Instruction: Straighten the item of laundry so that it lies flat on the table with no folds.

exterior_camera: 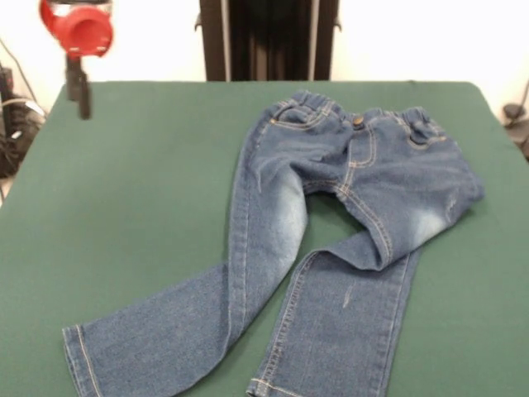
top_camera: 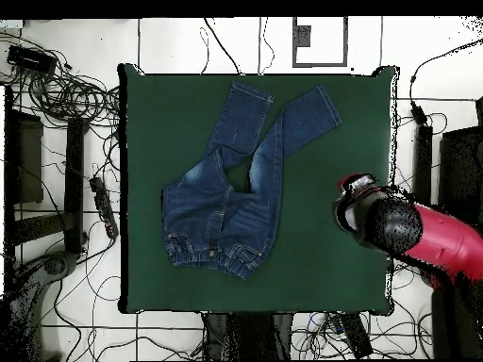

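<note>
A pair of small blue jeans (exterior_camera: 331, 215) lies on the dark green table (exterior_camera: 140, 190), right of the middle in the front view. The waistband points to the robot's side and the legs run toward the camera. One leg is bent over itself at the thigh, with a fold there; the other leg runs out slanted. My gripper (exterior_camera: 79, 91) hangs from the red arm head above the table's left side, well apart from the jeans and holding nothing. In the overhead view the jeans (top_camera: 236, 179) lie at the table's (top_camera: 151, 264) middle and the gripper (top_camera: 353, 211) is to their right.
The black pedestal (exterior_camera: 269, 40) stands behind the table's far edge. Cables (top_camera: 66, 94) and dark stands (top_camera: 74, 179) lie on the floor around the table. The red arm (top_camera: 434, 240) reaches in over the table's right edge in the overhead view.
</note>
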